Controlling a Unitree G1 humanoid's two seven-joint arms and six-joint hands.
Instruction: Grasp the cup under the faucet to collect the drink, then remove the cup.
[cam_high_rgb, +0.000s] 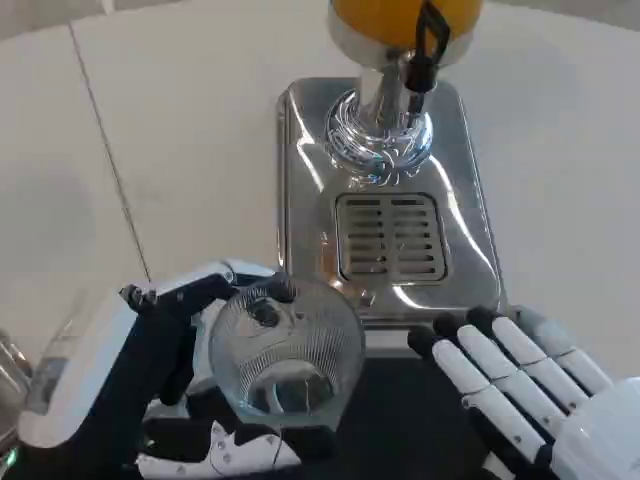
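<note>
A clear ribbed glass cup (285, 350) is held in the air at the bottom centre, just in front of the dispenser's base. My left hand (175, 350) wraps around its left side and grips it. The cup looks empty. My right hand (520, 385) lies to the right of the cup with its fingers stretched out flat and apart, holding nothing. The black faucet lever (428, 45) hangs from the orange drink tank (405, 20) at the top. Below it is the slotted drip grate (390, 238).
The shiny steel dispenser base (300, 200) sits in the middle of the white table (180, 150). A chrome pedestal (380, 135) rises from it. A dark surface (400, 420) lies under my hands at the near edge.
</note>
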